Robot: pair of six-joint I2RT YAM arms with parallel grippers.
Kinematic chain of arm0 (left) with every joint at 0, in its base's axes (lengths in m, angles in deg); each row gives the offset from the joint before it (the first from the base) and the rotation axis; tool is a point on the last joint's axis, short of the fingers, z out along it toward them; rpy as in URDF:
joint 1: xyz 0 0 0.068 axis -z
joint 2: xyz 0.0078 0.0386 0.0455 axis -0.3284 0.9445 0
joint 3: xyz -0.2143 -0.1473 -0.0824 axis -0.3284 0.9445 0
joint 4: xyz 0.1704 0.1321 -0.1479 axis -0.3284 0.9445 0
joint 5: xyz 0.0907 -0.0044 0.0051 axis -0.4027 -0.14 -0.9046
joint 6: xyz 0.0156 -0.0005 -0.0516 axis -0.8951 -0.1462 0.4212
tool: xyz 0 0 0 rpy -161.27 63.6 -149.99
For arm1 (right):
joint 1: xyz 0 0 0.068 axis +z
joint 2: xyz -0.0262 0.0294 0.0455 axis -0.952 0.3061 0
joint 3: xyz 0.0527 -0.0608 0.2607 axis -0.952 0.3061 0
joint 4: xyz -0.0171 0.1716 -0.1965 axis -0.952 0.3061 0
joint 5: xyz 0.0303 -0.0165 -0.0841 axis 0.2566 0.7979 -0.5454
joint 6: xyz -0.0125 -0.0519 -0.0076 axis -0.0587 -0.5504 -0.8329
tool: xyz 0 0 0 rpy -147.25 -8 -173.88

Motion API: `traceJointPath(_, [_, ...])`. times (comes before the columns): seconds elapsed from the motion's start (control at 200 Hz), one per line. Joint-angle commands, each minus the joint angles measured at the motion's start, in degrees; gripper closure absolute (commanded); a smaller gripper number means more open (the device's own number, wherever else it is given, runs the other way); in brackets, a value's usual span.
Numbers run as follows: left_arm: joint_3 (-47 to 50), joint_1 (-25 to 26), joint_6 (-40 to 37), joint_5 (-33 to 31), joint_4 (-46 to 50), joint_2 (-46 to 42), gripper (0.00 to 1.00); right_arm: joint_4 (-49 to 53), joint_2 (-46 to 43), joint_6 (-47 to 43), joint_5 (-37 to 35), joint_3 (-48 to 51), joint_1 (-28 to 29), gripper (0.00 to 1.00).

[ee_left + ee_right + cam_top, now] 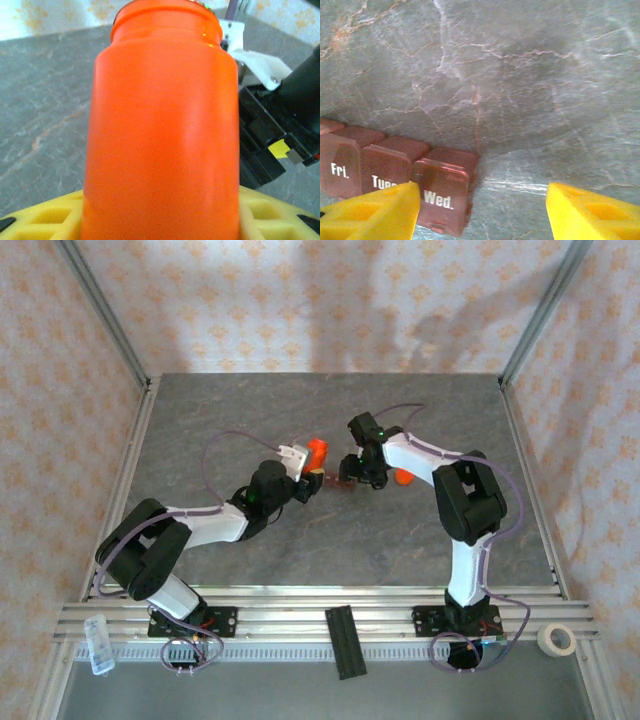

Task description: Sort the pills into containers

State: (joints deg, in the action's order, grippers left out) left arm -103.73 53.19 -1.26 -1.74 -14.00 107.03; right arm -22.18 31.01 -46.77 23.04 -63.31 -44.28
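My left gripper (160, 217) is shut on an orange cylindrical bottle (160, 125), which stands upright between its yellow fingers (45, 217); the bottle's mouth points up. From above, the bottle (317, 451) is at the table's middle, just left of the containers (337, 483). The containers (440, 185) are a red-brown row of joined boxes lettered Fri., Tue and Wed. My right gripper (482, 210) hangs open over the Wed. end, its left finger in front of the Tue box and its right finger over bare table. The pills are hidden.
A small orange cap (403, 478) lies right of my right gripper (362, 478). On the front rail are a black strip (345, 640), a tape roll (556, 639) and a clear little box (100, 642). Metal frame posts (100, 310) stand at the back corners.
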Motion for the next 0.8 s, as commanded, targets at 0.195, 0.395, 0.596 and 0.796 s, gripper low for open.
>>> traceJointPath(0.195, [0.4, -1.8, -1.6, 2.0, -9.5, -2.2, 1.00, 9.2, -2.9, 0.4, -5.0, -6.0, -4.1, 0.32])
traceJointPath(0.395, [-0.5, -1.8, -2.1, 3.3, -12.0, -3.5, 1.00, 11.3, -4.8, -0.6, -7.0, -6.2, -8.3, 0.29])
traceJointPath(0.596, [-1.9, -1.8, -2.7, 5.1, -14.4, -3.9, 1.00, 12.2, -4.3, -1.4, -10.3, -6.3, -12.9, 0.24])
traceJointPath(0.796, [-0.6, -1.8, -4.0, 5.3, -19.7, -4.4, 1.00, 14.0, -1.3, -3.3, -11.1, -7.9, -15.2, 0.21])
